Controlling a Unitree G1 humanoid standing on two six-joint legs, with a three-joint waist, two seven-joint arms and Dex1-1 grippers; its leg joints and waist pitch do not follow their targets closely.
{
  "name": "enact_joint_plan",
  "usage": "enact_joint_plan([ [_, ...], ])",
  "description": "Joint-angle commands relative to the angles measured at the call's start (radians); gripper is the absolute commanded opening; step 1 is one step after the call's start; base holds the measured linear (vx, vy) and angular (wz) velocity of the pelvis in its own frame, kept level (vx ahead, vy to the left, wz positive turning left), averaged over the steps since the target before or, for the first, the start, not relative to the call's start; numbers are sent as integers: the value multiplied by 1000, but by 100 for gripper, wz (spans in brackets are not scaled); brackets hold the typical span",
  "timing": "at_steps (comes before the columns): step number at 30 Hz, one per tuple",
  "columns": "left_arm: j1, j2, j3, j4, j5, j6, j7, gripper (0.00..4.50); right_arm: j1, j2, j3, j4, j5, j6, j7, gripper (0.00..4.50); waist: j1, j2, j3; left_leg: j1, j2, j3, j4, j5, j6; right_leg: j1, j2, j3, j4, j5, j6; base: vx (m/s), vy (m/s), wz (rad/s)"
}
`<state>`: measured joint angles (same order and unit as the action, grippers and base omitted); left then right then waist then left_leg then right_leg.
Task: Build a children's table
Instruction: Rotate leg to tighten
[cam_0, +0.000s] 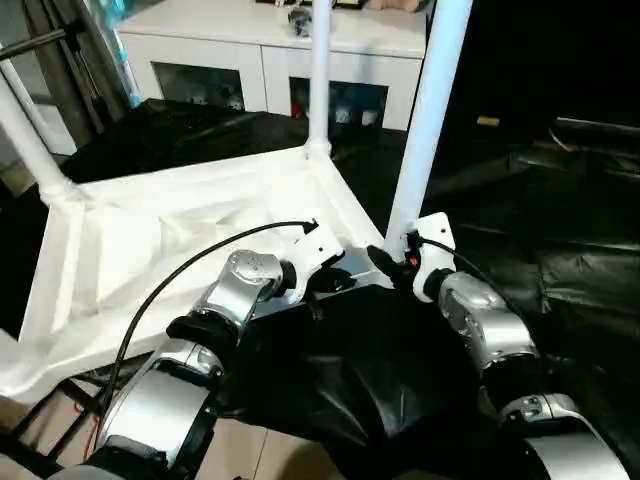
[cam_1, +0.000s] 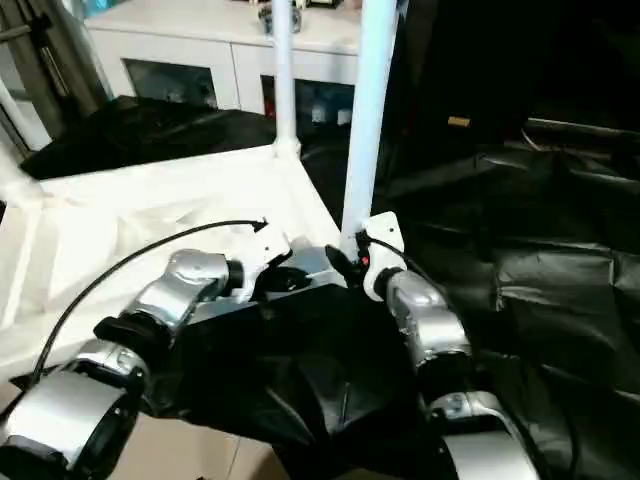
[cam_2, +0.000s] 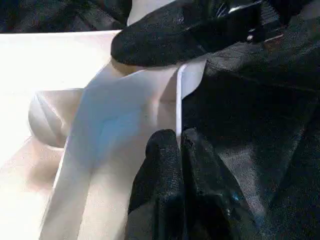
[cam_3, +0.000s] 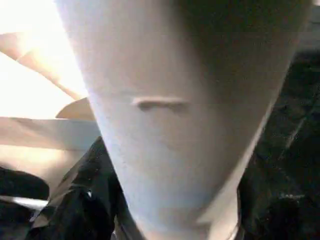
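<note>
tabletop (cam_0: 150, 240): upside down on the cloth (cam_0: 560, 250), left of centre
near leg (cam_0: 425, 120): upright at its near right corner
far leg (cam_0: 320, 75): upright behind it
cabinet (cam_0: 270, 45): behind all

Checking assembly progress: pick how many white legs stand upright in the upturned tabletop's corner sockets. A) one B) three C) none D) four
B: three legs stand up from the tabletop: far-left leg, far leg, and near leg by the right gripper.
</note>
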<state>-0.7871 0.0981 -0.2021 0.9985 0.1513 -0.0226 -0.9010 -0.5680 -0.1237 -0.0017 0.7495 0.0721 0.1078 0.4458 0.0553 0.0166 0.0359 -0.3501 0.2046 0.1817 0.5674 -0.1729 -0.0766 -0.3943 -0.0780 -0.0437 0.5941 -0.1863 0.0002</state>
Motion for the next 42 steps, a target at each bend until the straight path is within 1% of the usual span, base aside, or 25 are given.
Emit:
enact_joint_plan([
  [1, -9, -82, -27, -18, -27, -28, -31, 0, 14, 65, 77, 48, -14, 46, 60, 342, -1, -12, -43, 0, 16, -7, -71, -314, 24, 34, -55, 32, -92, -351, -176, 0, 0, 0],
  [3, -4, -69, -31, -23, -29, -43, -63, 0, 18, 51, 88, 24, -15, 36, 106, 346, -1, -12, -44, -1, 16, -7, -70, -312, 29, 35, -55, 32, -90, -339, -180, 0, 0, 0],
  [5, 10, -38, -35, -42, -37, -67, -128, 0, 39, 12, 100, -42, 31, 25, 255, 346, 4, -14, -45, -2, 17, -5, -68, -298, 45, 39, -55, 33, -88, -300, -186, 0, 0, 0],
  [6, 14, -28, -36, -47, -39, -71, -149, 0, 48, -5, 110, -64, 39, 9, 305, 346, 6, -14, -47, -2, 18, -4, -67, -289, 52, 40, -55, 33, -86, -281, -191, 0, 0, 0],
  [7, 16, -23, -37, -50, -41, -73, -159, 0, 53, -14, 116, -75, 42, 0, 330, 346, 8, -15, -48, -4, 18, -2, -65, -267, 60, 43, -55, 33, -83, -247, -201, 0, 0, 0],
  [8, 20, -12, -37, -57, -47, -75, -185, 0, 67, -39, 131, -101, 52, -20, 397, 346, 9, -19, -48, -4, 19, -1, -64, -255, 64, 42, -55, 33, -82, -234, -206, 0, 0, 0],
  [9, 23, -5, -37, -60, -51, -75, -200, 0, 76, -56, 139, -118, 61, -25, 441, 346, 16, -18, -51, -6, 19, 0, -60, -228, 74, 47, -55, 31, -77, -199, -215, 0, 0, 0],
  [10, 24, 0, -37, -62, -53, -76, -209, 0, 83, -67, 143, -130, 68, -26, 470, 346, 17, -18, -52, -9, 19, 1, -59, -198, 83, 49, -54, 30, -71, -155, -229, 0, 0, 0],
  [11, 27, 13, -38, -63, -55, -80, -232, 0, 95, -91, 147, -155, 86, -20, 532, 346, 19, -17, -53, -9, 21, 2, -57, -185, 87, 49, -53, 29, -68, -135, -235, 0, 0, 0],
  [13, 28, 39, -40, -57, -52, -96, -266, 0, 116, -145, 167, -192, 103, 3, 650, 346, 29, -17, -55, -9, 21, 4, -53, -159, 111, 51, -51, 28, -61, -72, -256, 0, 0, 0],
  [15, 29, 51, -40, -54, -51, -106, -285, 0, 127, -168, 180, -209, 101, 4, 697, 346, 34, -16, -54, -8, 22, 4, -52, -166, 114, 49, -52, 27, -61, -70, -262, 0, 0, 0],
  [16, 29, 59, -40, -52, -49, -113, -297, 0, 130, -177, 180, -214, 103, 14, 717, 346, 35, -18, -52, -9, 22, 4, -54, -176, 110, 47, -53, 26, -63, -92, -260, 0, 0, 0],
  [17, 27, 73, -36, -48, -47, -121, -317, 0, 133, -191, 177, -225, 106, 34, 751, 346, 37, -17, -51, -6, 23, 4, -56, -195, 101, 46, -55, 26, -67, -135, -254, 0, 0, 0],
  [19, 26, 83, -34, -46, -46, -126, -329, 0, 137, -202, 180, -237, 113, 54, 777, 321, 39, -18, -48, -5, 25, 4, -59, -216, 88, 44, -56, 27, -72, -186, -242, 0, 0, 0],
  [21, 25, 97, -34, -45, -47, -128, -346, 0, 145, -219, 194, -256, 121, 71, 809, 314, 40, -19, -48, -4, 27, 2, -60, -220, 80, 43, -57, 28, -73, -211, -233, 0, 0, 0],
  [23, 26, 104, -33, -45, -48, -130, -358, 0, 151, -229, 202, -271, 126, 83, 828, 311, 42, -18, -49, -4, 26, 1, -60, -216, 74, 44, -56, 29, -72, -212, -228, 0, 0, 0],
  [24, 26, 110, -33, -44, -48, -133, -365, 0, 156, -237, 208, -280, 128, 92, 843, 285, 42, -18, -49, -4, 26, 2, -60, -215, 73, 43, -57, 29, -72, -209, -228, 0, 0, 0],
  [26, 24, 116, -34, -38, -51, -140, -374, 0, 161, -245, 214, -290, 127, 105, 862, 278, 43, -17, -50, -4, 27, 2, -60, -211, 71, 43, -57, 29, -70, -200, -230, 0, 0, 0],
  [29, 24, 117, -34, -36, -52, -142, -377, 0, 163, -243, 212, -291, 122, 110, 866, 268, 45, -19, -52, -6, 25, 2, -58, -193, 71, 45, -57, 29, -67, -174, -233, 0, 0, 0],
  [31, 25, 116, -35, -35, -52, -144, -379, 0, 165, -238, 207, -293, 120, 113, 860, 266, 45, -18, -52, -6, 25, 2, -57, -187, 73, 45, -57, 28, -66, -159, -238, 0, 0, 0],
  [35, 24, 96, -30, -33, -54, -133, -339, 0, 170, -208, 181, -285, 127, 114, 790, 264, 45, -17, -51, -6, 25, 2, -58, -197, 68, 45, -57, 28, -68, -182, -233, 0, 0, 0],
  [37, 20, 82, -24, -31, -54, -122, -312, 0, 166, -185, 168, -263, 112, 95, 727, 263, 45, -17, -50, -6, 24, 2, -58, -200, 65, 44, -57, 28, -69, -191, -231, 0, 0, 0],
  [39, 11, 60, -15, -22, -51, -110, -258, 0, 140, -148, 144, -196, 75, 81, 596, 263, 41, -15, -47, -5, 24, 1, -62, -219, 50, 40, -58, 27, -73, -231, -224, 0, 0, 0],
  [41, 3, 35, -12, -15, -45, -96, -205, 0, 113, -114, 120, -128, 43, 70, 469, 262, 30, -11, -43, -3, 22, -3, -67, -261, 25, 36, -60, 27, -79, -306, -211, 0, 0, 0],
  [42, -5, 9, -12, -7, -35, -83, -147, 0, 87, -80, 95, -79, 30, 73, 359, 262, 21, -13, -43, -1, 20, -7, -71, -290, 8, 37, -61, 27, -87, -379, -186, 0, 0, 0],
])
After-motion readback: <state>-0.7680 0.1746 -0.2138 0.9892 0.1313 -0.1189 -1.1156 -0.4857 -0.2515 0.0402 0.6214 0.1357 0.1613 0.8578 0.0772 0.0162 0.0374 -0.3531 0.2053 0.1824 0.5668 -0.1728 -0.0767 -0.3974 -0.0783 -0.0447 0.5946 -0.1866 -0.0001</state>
